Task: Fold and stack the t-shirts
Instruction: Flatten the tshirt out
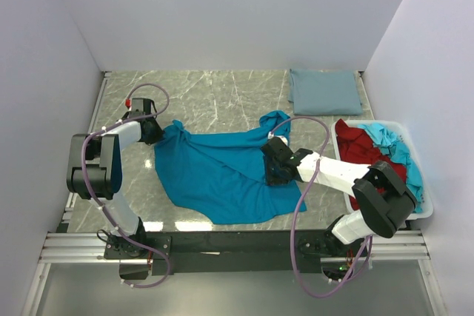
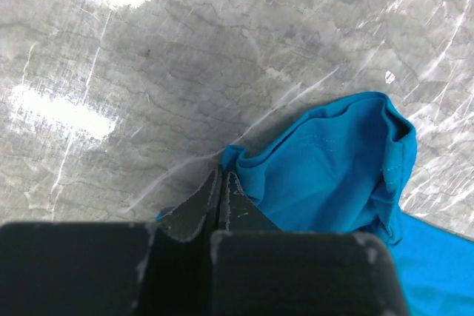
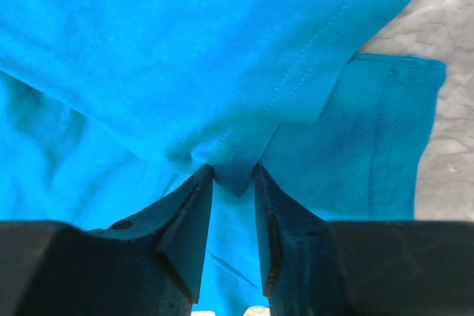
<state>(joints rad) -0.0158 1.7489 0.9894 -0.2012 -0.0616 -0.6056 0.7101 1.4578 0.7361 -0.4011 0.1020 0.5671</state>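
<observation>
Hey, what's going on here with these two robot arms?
Two arms are handling a teal-blue t-shirt lying rumpled on the table. The left gripper is shut on its left corner; the right gripper is at its right side, jaws slightly apart around a pinch of fabric. A grey-blue t-shirt lies folded at the far edge, and a red shirt and a turquoise shirt sit in the white bin.

I see the bright teal-blue cotton t-shirt (image 1: 222,172) spread mid-table on the grey marble tabletop (image 1: 215,98). Behind it, far right, lies the folded dusty grey-blue t-shirt (image 1: 324,92). At the right edge, the white plastic bin (image 1: 385,123) holds the dark red t-shirt (image 1: 355,146), with the light turquoise t-shirt (image 1: 396,146) to its right.
</observation>
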